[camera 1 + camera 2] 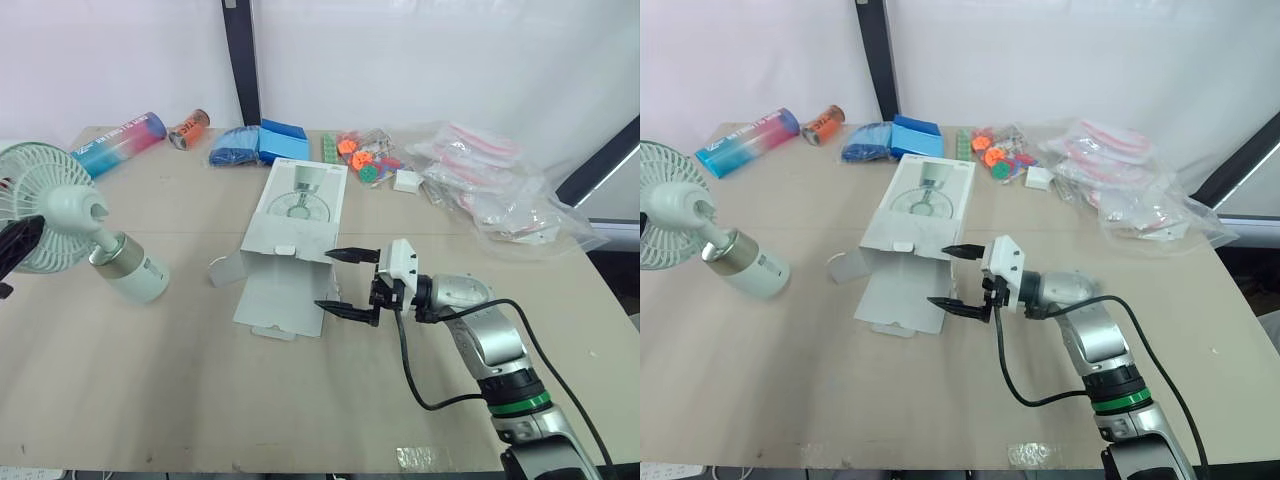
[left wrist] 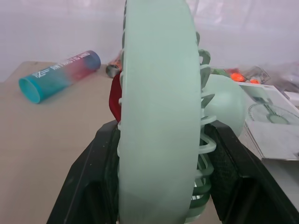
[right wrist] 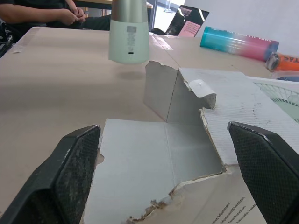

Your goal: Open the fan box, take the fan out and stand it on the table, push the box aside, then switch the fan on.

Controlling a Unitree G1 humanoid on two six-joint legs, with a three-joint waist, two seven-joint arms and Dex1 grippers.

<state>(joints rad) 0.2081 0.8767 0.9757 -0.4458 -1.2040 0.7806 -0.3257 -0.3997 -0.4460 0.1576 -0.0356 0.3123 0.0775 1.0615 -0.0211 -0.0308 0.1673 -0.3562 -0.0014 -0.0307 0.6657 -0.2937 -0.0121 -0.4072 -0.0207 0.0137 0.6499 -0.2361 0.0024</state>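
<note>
You are clenching the fan (image 1: pixel 58 215) by its cage in the left tool (image 2: pixel 161 186), tilted, near the left edge of the bench (image 1: pixel 150 400). The right tool (image 1: pixel 340 282) is gaping, released, at the torn-open box (image 1: pixel 292 235) mid-bench. The base label (image 1: pixel 152 268) is unreadable.

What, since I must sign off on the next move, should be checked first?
1. Box opened and emptied: ok, flaps apart, nothing inside.
2. Left gripper holding the fan: ok, fingers clamp the head's rim.
3. Fan standing on the table: not ok, it is tilted, with its base off the surface.
4. Right gripper ready to push: ok, open at the box's open end.
5. Box pushed aside: not ok, it lies mid-table.
6. Fan switch within reach: cannot tell.
</note>
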